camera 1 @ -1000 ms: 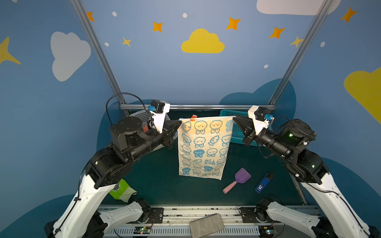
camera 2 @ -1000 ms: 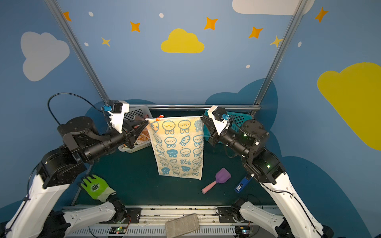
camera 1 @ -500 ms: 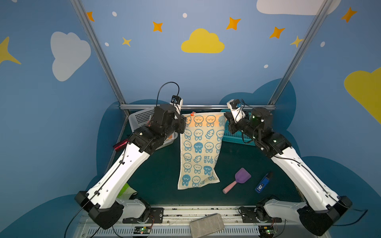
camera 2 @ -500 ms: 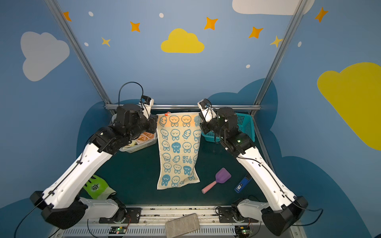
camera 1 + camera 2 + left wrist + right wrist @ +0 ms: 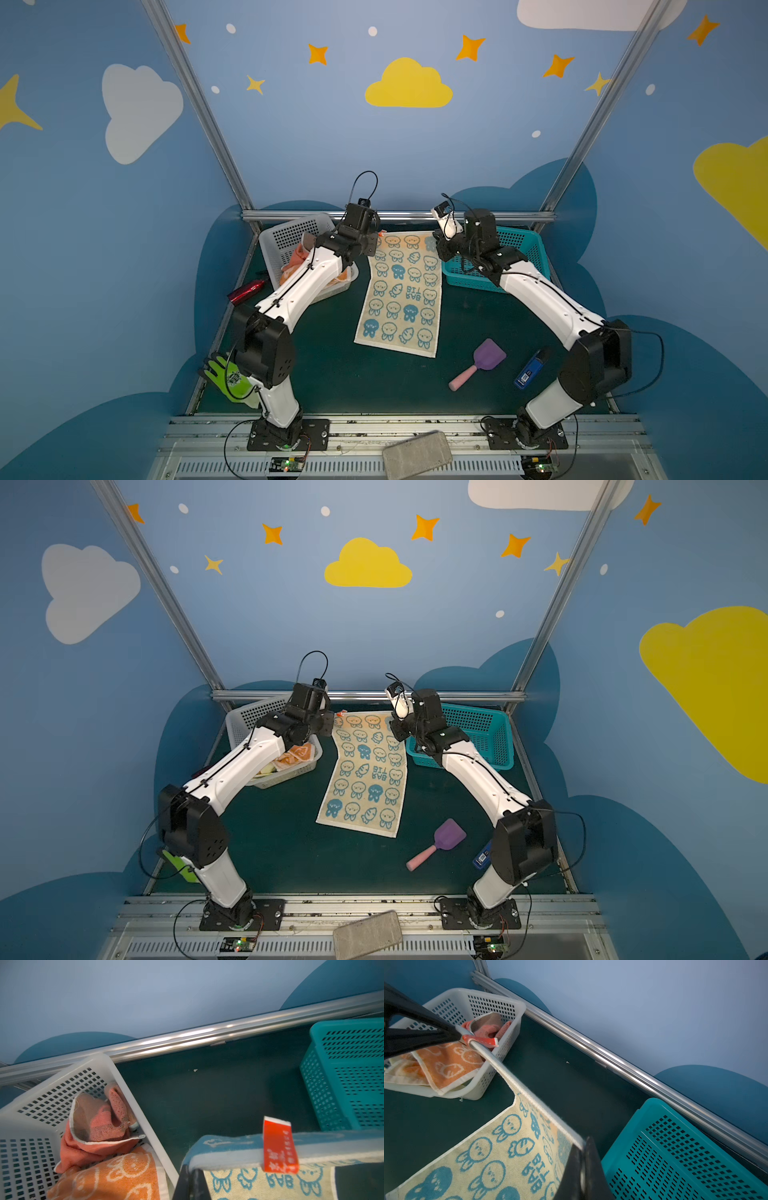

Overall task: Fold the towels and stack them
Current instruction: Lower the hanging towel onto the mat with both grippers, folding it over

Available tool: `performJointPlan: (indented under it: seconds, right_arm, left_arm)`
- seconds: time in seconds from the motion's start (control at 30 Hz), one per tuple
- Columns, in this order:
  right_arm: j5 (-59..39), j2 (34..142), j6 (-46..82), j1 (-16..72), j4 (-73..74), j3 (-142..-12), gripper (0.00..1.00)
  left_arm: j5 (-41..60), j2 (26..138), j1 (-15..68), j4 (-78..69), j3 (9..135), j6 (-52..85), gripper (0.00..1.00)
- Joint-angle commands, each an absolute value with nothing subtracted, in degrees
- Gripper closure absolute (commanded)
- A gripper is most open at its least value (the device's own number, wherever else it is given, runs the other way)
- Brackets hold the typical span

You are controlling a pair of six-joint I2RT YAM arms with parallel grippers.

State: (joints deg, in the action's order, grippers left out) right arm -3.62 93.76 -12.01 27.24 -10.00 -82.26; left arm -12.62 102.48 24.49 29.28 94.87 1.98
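Lowered now, the cream blue-rabbit terry towel lay near-to-far along the worktop; I held its far corners clamped in left claw and right claw.

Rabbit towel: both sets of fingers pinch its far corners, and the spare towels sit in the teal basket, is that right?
No. The spare towels sit in the white basket, not the teal basket, which shows none in the right wrist view. The left fingers and right fingers do pinch the rabbit towel at its far corners.
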Motion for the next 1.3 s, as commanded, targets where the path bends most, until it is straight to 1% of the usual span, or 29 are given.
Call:
performJointPlan:
  seconds: [0.0, 0.17, 0.33, 0.47, 0.6, 0.7, 0.8, 1.07, 1.27]
  right_arm:
    - [-4.2, 95.2, -12.6, 25.2, -5.7, -80.8, 1.00]
    - [-8.1, 95.7, -12.4, 23.7, -2.3, -75.6, 1.00]
    - [-10.5, 93.6, -12.4, 23.6, -2.9, -71.5, 1.00]
    - [-14.4, 90.9, -12.8, 23.6, -6.8, -68.9, 1.00]
    - [-17.6, 88.8, -13.6, 23.7, -13.9, -67.5, 1.00]
    - [-16.9, 87.2, -8.3, 23.7, -17.7, -65.9, 1.00]
    - [-19.5, 85.4, -6.5, 23.9, -18.8, -62.6, 1.00]
    - [-21.9, 83.7, 0.8, 27.3, -14.7, -52.2, 1.00]
    - [-20.6, 83.8, 3.4, 29.8, -15.1, -49.5, 1.00]
  left_arm:
    - [-17.1, 104.3, 23.3, 29.3, 95.9, 2.5, 0.96]
    - [-16.7, 106.3, 23.4, 30.3, 96.2, 3.5, 0.96]
    - [-15.4, 105.5, 23.6, 32.1, 95.0, 4.1, 0.96]
    - [-14.8, 103.0, 24.6, 30.8, 89.9, 4.5, 0.96]
    - [-14.5, 100.7, 25.8, 30.4, 84.4, 6.2, 0.96]
    - [-15.5, 98.5, 26.8, 30.6, 80.5, 7.7, 0.96]
    - [-15.6, 96.2, 27.5, 30.4, 76.8, 9.0, 0.96]
    - [-16.4, 91.8, 30.7, 31.2, 70.5, 9.3, 0.96]
    - [-13.6, 90.9, 32.4, 29.8, 65.3, 12.3, 0.96]
